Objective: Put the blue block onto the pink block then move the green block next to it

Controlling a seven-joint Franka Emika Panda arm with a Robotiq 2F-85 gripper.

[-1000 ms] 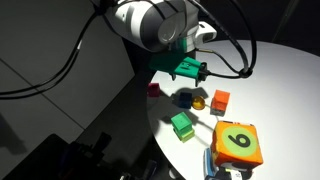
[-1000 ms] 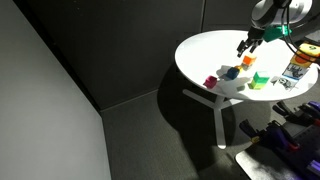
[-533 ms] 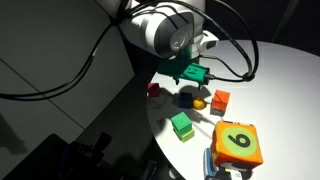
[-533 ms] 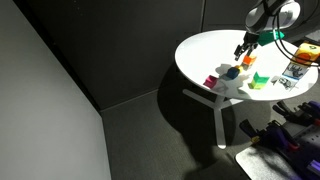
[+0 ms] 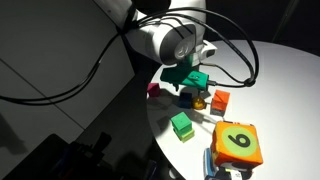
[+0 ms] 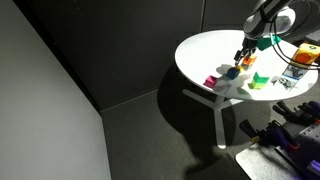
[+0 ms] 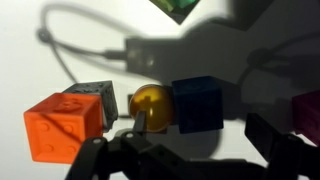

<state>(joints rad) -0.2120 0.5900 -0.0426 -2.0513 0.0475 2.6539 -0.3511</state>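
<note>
The blue block (image 7: 197,103) sits on the white round table (image 5: 270,75), with a yellow-orange ball (image 7: 150,105) touching its side. My gripper (image 7: 203,133) is open and low over the blue block, one finger in front of the ball and the other on the block's far side; it holds nothing. In both exterior views the gripper (image 5: 190,80) (image 6: 243,58) hangs just over the blue block (image 5: 187,98) (image 6: 230,72). The pink block (image 5: 154,90) (image 6: 210,81) lies near the table edge, cut off at the wrist view's right edge (image 7: 308,115). The green block (image 5: 181,125) (image 6: 258,82) stands apart.
An orange-red cube (image 7: 65,125) (image 5: 220,99) lies beside the ball, with a grey cube (image 7: 97,97) under it. A large orange numbered die (image 5: 237,143) stands at the table's near side. The table edge drops off close to the pink block.
The gripper has come down and moved a little toward the blue block, from above the table to just over it. The blocks have not moved.
</note>
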